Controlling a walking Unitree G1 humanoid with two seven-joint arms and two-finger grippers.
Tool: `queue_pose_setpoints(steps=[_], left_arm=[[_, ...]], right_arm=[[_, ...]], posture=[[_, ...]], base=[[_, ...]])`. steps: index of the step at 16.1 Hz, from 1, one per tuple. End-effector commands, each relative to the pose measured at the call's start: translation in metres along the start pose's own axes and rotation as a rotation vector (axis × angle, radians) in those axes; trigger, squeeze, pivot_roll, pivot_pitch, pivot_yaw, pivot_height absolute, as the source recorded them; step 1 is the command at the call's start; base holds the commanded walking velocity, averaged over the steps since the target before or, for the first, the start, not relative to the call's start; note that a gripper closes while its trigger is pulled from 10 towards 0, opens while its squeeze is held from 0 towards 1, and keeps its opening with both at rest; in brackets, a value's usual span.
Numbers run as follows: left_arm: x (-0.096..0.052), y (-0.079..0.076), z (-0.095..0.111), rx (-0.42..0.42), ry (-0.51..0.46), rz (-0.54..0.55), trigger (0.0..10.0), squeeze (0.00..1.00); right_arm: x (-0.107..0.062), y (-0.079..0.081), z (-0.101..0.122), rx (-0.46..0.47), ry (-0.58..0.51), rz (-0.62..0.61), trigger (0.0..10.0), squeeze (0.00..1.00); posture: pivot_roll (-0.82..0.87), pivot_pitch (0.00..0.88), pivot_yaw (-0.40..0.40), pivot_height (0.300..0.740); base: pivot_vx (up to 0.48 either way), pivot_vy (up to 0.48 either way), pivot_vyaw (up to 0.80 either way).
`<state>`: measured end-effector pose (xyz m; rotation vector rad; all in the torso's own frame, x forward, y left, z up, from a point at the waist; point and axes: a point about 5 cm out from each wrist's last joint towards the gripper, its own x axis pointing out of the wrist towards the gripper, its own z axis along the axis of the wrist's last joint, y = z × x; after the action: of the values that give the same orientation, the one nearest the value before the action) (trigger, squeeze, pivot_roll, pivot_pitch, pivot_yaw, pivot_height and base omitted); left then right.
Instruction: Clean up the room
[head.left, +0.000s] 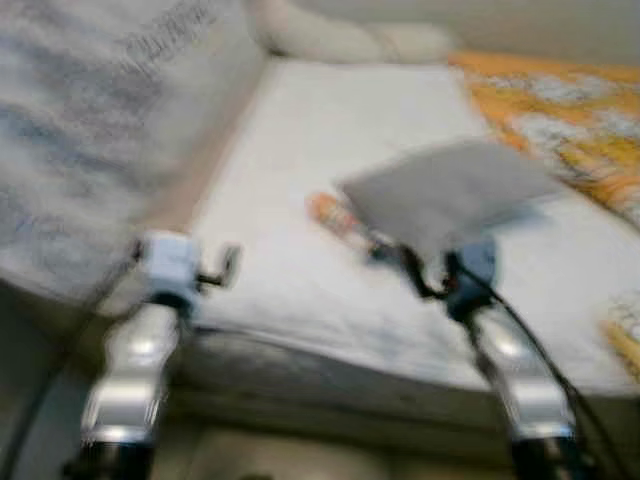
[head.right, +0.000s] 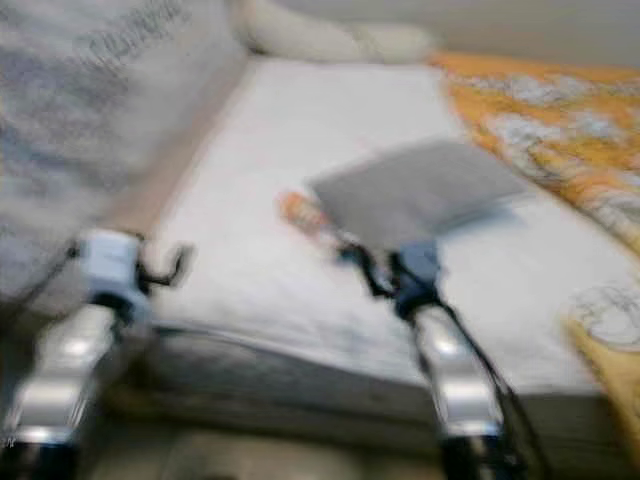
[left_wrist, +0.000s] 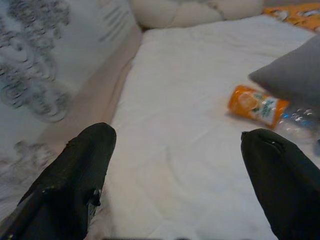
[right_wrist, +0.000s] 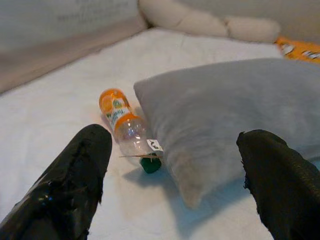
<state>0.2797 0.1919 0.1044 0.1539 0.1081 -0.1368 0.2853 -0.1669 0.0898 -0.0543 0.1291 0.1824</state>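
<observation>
An empty plastic bottle (right_wrist: 121, 126) with an orange label and a green cap lies on its side on the white bed (head.left: 300, 150), against a grey pillow (right_wrist: 235, 110). The same bottle (head.left: 338, 222) and pillow (head.left: 440, 192) appear blurred in the left eye view. My right gripper (right_wrist: 175, 185) is open, a short way before the bottle and pillow, holding nothing. My left gripper (left_wrist: 175, 180) is open over the mattress near its left front edge, with the bottle (left_wrist: 257, 105) off to its right.
A grey patterned blanket (head.left: 80, 120) hangs along the bed's left side. A cream knotted cushion (right_wrist: 210, 22) lies at the head of the bed. An orange patterned cover (head.left: 570, 120) spreads over the right side. The mattress front edge (head.left: 330, 370) is just below my arms.
</observation>
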Motion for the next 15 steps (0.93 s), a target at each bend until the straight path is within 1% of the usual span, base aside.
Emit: queue_pose_setpoints(steps=[1,2,3,4,6,7,9,10,11,12,13,14,15], left_arm=[[-0.001,0.009,0.002,0.017,0.002,0.022,10.0,1.0],[-0.001,0.009,0.002,0.018,0.002,0.021,10.0,1.0],[-0.001,0.008,0.002,0.023,0.003,0.017,10.0,1.0],[-0.001,0.008,0.002,0.028,0.003,0.008,10.0,1.0],[-0.001,0.002,0.003,0.047,0.005,-0.025,10.0,1.0],[-0.001,-0.001,0.004,0.063,0.008,-0.041,10.0,1.0],[-0.007,-0.005,0.008,0.084,-0.001,-0.062,10.0,1.0],[-0.015,-0.006,0.01,0.092,-0.006,-0.058,10.0,0.99],[-0.02,-0.004,0.011,0.091,-0.011,-0.054,10.0,0.96],[-0.024,0.0,0.012,0.075,-0.014,-0.03,10.0,0.95],[-0.026,0.002,0.013,0.064,-0.01,-0.017,10.0,0.93],[-0.026,0.002,0.012,0.079,0.0,-0.029,10.0,0.93],[-0.025,0.001,0.012,0.117,0.019,-0.071,10.0,0.93]], right_arm=[[0.004,0.007,0.008,-0.008,-0.023,0.032,10.0,0.0],[0.004,0.007,0.008,-0.021,-0.022,0.034,10.0,0.0],[0.005,0.006,0.009,0.008,-0.023,0.019,10.0,0.0],[0.005,0.005,0.009,0.012,-0.022,0.016,10.0,0.0],[0.005,0.004,0.011,-0.021,-0.023,0.018,10.0,0.0],[0.004,0.003,0.01,-0.023,-0.024,0.013,10.0,0.0],[-0.002,0.001,0.01,-0.027,-0.021,0.004,10.0,0.0],[-0.01,0.002,0.009,-0.045,-0.016,0.004,10.0,0.0],[-0.016,0.003,0.008,-0.027,-0.013,0.0,10.0,0.0],[-0.019,0.003,0.005,0.006,-0.004,-0.007,10.0,0.0],[-0.016,-0.001,-0.001,0.026,0.033,-0.02,10.0,1.0],[-0.011,-0.004,-0.006,0.0,0.078,-0.043,10.0,1.0],[-0.001,-0.004,-0.009,-0.054,0.121,-0.011,10.0,1.0]], posture=[[0.09,0.0,-0.023,0.74],[0.09,0.0,-0.023,0.74],[0.09,0.0,-0.023,0.74],[0.09,0.0,-0.023,0.74],[0.09,0.0,-0.024,0.74],[0.09,0.0,-0.023,0.74],[0.1,0.0,-0.025,0.74],[0.11,0.0,-0.028,0.74],[0.11,0.0,-0.03,0.74],[0.11,0.0,-0.029,0.74],[0.11,0.0,-0.029,0.74],[0.12,0.0,-0.032,0.74],[0.12,0.0,-0.033,0.74]], base=[[0.375,0.0,0.8],[0.371,0.0,0.48],[0.364,0.0,0.0],[0.36,0.0,0.0],[0.336,0.0,0.0],[0.277,0.0,0.0],[0.0,0.0,0.0],[0.0,0.0,0.0],[0.0,0.0,0.0],[0.0,0.0,0.0],[0.0,0.0,0.0],[0.0,0.0,0.0],[0.0,0.0,0.0]])
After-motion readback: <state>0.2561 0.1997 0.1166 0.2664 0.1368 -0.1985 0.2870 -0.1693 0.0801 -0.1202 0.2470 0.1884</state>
